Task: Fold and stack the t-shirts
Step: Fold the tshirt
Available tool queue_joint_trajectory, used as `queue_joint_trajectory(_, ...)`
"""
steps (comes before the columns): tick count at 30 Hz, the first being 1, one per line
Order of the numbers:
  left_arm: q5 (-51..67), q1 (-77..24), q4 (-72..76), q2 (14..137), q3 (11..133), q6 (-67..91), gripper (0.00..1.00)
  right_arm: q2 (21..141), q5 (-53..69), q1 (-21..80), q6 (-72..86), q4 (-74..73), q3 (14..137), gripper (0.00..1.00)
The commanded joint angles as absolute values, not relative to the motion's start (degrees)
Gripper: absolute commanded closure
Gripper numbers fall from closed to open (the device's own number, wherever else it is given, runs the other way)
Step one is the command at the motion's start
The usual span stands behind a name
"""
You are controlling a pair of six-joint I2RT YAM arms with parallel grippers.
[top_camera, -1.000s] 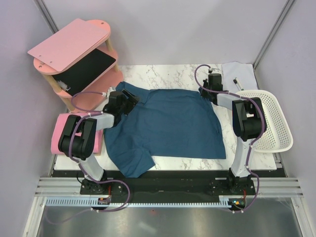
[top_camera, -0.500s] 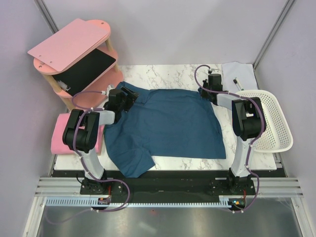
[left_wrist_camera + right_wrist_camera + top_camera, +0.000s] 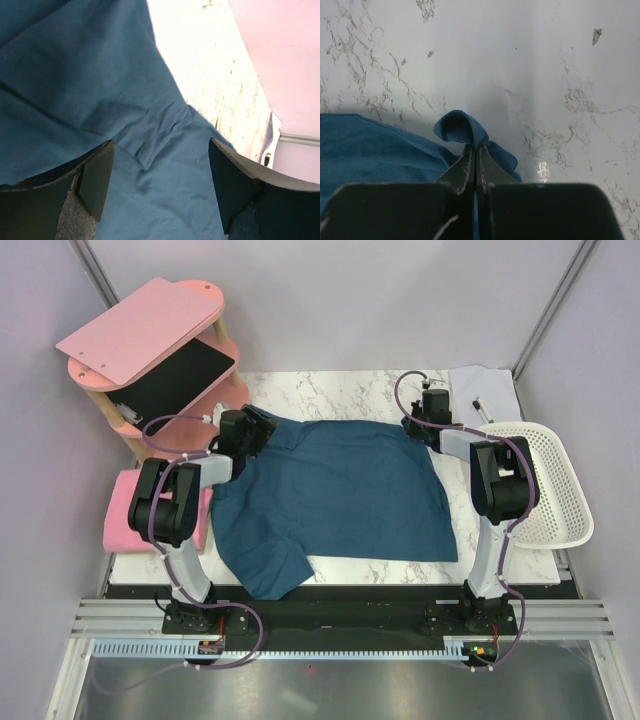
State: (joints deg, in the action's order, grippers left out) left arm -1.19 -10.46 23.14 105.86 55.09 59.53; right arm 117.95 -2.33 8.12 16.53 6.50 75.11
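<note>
Pinching the teal t-shirt (image 3: 340,490), the right gripper (image 3: 474,148) clamps; the left gripper (image 3: 160,150) gapes.

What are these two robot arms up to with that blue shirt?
They are working on folding t-shirts. A dark teal t-shirt lies spread on the marble table. The right pincer is shut on a fold of cloth at its far right corner, while the left pincer hovers open over the far left corner, gripping nothing. A pink block lies at the table's left edge.
</note>
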Motion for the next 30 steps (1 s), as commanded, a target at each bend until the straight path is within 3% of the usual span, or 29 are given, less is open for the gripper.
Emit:
queue_joint_trajectory(1, -3.25, -10.20, 22.50, 108.54, 59.49, 56.95, 0.18, 118.13, -1.32, 7.91, 17.23, 8.35, 77.25, 1.00)
queue_joint_trajectory(17, -5.10, -10.19, 20.65, 104.41, 55.37, 54.75, 0.19, 118.48, -0.53, 7.56, 17.67, 8.35, 77.43, 1.00)
queue_joint_trajectory(30, -4.40, -10.20, 21.18, 108.54, 58.35, 54.23, 0.21, 118.56, -0.44, 7.64, 17.75, 8.35, 77.43, 1.00)
